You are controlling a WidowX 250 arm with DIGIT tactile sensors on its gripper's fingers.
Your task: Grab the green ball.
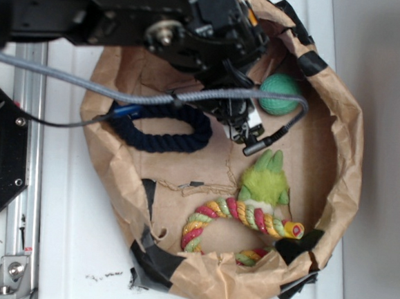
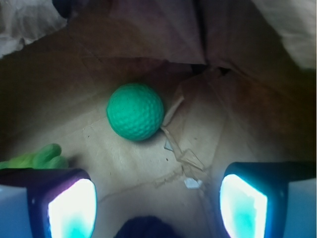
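The green ball is a small teal, dimpled sphere lying on the floor of a brown paper nest, close to its upper right wall. In the wrist view the green ball rests ahead of my gripper, slightly left of centre. Both pads stand wide apart with only paper and part of the dark blue rope showing between them, so the gripper is open and holds nothing. In the exterior view my gripper hangs just left of and below the ball, not touching it.
A crumpled paper wall patched with black tape rings the area. A dark blue rope ring lies left of the gripper. The lime-green plush toy on a multicoloured rope sits below. Its ear shows at the wrist view's left.
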